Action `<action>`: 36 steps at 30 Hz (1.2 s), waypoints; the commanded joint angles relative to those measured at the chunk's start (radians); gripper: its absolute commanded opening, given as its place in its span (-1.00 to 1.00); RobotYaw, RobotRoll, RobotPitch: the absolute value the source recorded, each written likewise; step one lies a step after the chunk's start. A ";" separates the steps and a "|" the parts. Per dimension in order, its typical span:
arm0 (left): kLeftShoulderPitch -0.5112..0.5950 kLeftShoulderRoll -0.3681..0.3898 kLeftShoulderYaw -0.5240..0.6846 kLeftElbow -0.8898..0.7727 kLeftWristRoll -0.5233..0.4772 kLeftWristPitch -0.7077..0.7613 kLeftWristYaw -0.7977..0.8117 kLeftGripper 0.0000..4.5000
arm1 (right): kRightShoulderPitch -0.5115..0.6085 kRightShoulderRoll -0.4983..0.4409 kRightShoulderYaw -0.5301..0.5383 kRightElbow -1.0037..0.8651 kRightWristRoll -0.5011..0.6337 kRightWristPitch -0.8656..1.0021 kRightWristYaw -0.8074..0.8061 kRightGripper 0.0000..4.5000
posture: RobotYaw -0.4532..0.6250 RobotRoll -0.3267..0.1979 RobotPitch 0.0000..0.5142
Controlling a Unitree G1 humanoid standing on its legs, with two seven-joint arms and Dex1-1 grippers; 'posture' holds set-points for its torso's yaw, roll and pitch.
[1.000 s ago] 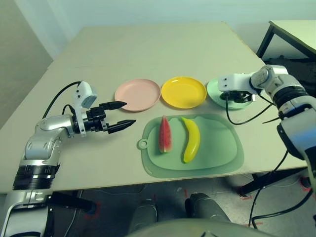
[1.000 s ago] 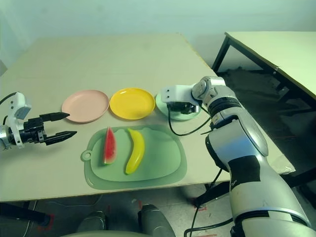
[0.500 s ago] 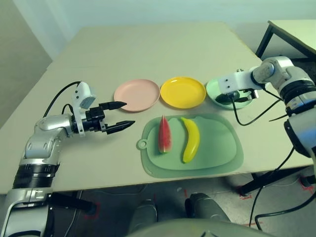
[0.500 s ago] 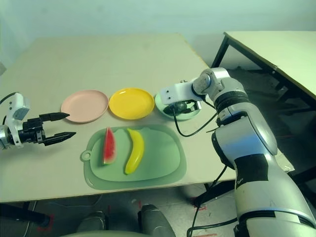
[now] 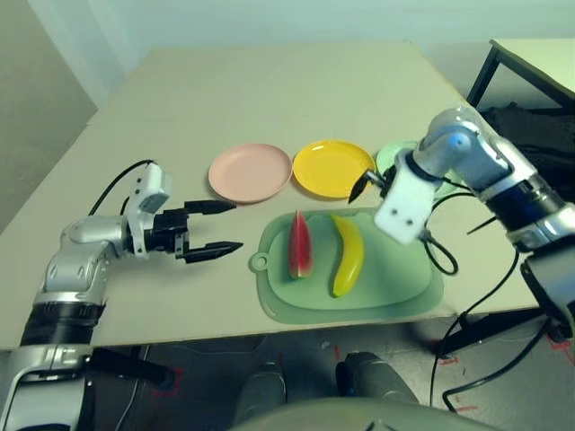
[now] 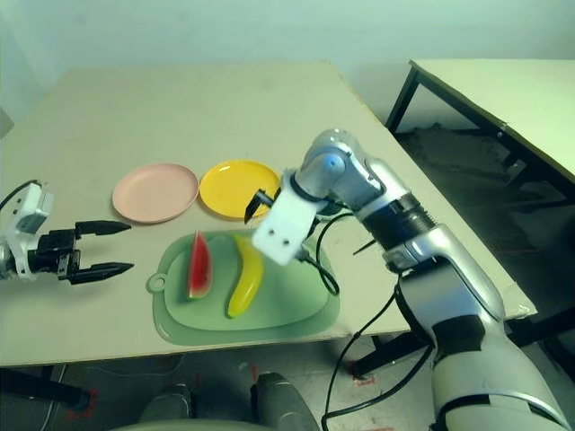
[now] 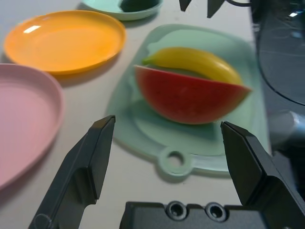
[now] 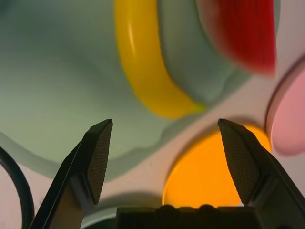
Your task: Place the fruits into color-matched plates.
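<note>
At the 9 o'clock side of the table (image 5: 269,90), the left gripper (image 5: 214,227) is held level just above the surface, its two black fingers spread wide and empty, pointed toward 3 o'clock at the cutting board (image 5: 395,287). Along the far row, the pink plate (image 5: 250,171) is seen bare at about 11 o'clock of the board, with the yellow plate (image 5: 333,168), also bare, just beside it at 12 o'clock. On the board, the watermelon wedge (image 5: 299,244) is laid toward the 9 o'clock end near the handle hole, and the banana (image 5: 348,253) is laid close beside it at its 3 o'clock, the two running roughly parallel. The right gripper (image 5: 371,180) is hung above the far edge of the board, between the banana and the yellow plate, tilted steeply downward; its fingers are parted wide and nothing is gripped. At about 1 o'clock of the board, the mint green plate (image 7: 114,10) is partly covered by the right arm, and the dark avocado (image 7: 138,4) is seen resting in it.
</note>
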 commanded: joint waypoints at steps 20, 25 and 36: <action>0.034 0.000 0.007 -0.075 -0.021 0.000 0.005 1.00 | 0.033 0.124 0.093 0.133 -0.165 -0.057 -0.031 0.98 | -0.24 0.25 -0.84; 0.046 0.001 0.009 -0.090 -0.029 0.006 0.016 1.00 | 0.037 0.161 0.102 0.152 -0.181 -0.055 -0.036 0.98 | -0.24 0.25 -0.83; 0.051 -0.002 0.013 -0.101 -0.041 -0.001 0.041 1.00 | 0.077 0.122 0.110 0.133 -0.184 -0.038 0.003 0.69 | -0.23 0.25 -0.81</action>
